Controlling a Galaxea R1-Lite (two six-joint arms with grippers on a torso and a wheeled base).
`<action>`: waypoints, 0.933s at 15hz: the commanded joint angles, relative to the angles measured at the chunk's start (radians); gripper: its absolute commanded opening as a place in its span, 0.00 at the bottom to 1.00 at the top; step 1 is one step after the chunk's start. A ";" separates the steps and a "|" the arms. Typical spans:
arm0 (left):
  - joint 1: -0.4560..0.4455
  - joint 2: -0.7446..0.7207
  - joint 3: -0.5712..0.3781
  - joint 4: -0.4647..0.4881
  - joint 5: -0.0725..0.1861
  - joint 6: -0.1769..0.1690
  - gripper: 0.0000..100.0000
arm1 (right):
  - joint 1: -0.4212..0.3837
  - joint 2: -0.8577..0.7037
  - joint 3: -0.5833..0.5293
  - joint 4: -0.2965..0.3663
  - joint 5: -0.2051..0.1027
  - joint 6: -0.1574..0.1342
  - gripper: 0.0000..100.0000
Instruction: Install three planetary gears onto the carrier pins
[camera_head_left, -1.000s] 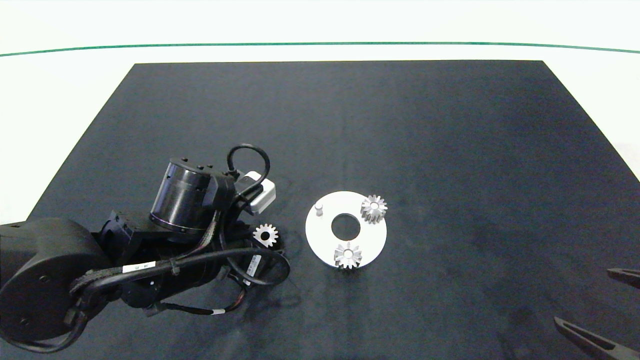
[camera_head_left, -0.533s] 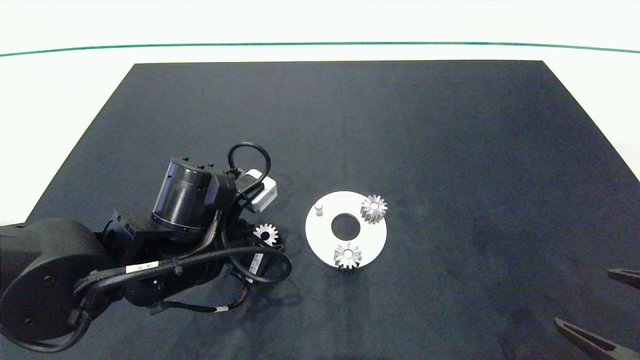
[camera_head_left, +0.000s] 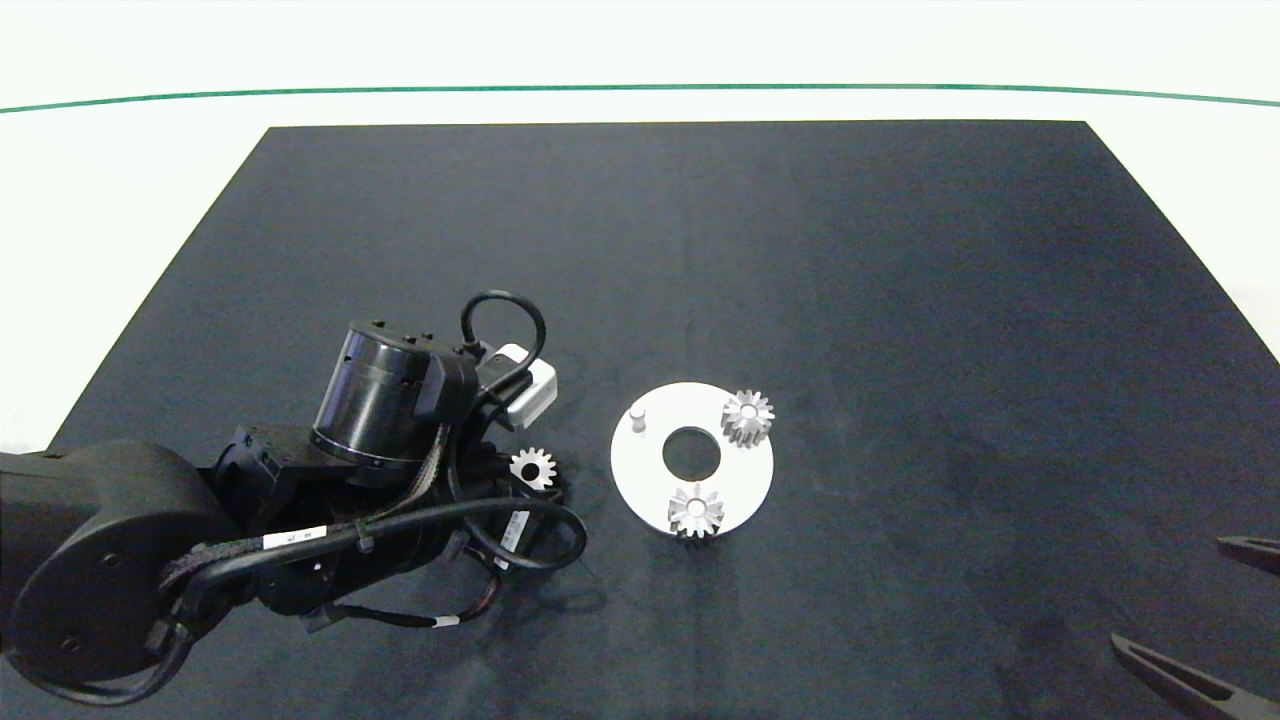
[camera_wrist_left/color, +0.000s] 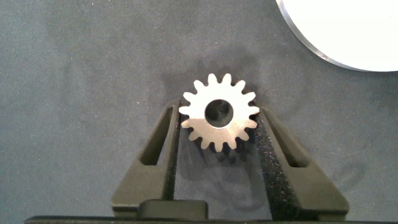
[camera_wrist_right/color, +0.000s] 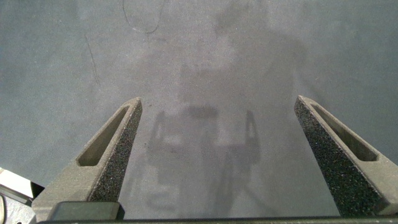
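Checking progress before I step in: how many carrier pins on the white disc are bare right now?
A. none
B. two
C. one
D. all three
C: gears sit on two pins; only the far-left pin on the white disc is bare, while the left tool grips the third gear.

— Where's the disc (camera_head_left: 745, 480)?
— Centre of the mat (camera_head_left: 700, 250); two gears (camera_head_left: 748, 416) (camera_head_left: 696, 510) sit on it, upper right and bottom, a pin (camera_head_left: 638, 416) upper left.
— The third gear (camera_head_left: 533, 467)?
— Left of the disc, between the left gripper (camera_wrist_left/color: 219, 127) fingers.
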 joint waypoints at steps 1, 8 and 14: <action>0.001 0.002 -0.001 -0.001 0.004 0.001 0.37 | 0.001 0.000 0.000 0.000 -0.001 -0.002 1.00; 0.001 -0.001 -0.001 -0.001 0.007 0.000 0.23 | 0.006 0.000 0.002 0.002 -0.001 -0.002 1.00; 0.003 -0.007 0.000 -0.001 0.007 0.001 0.11 | 0.006 0.000 0.005 0.000 -0.001 -0.002 1.00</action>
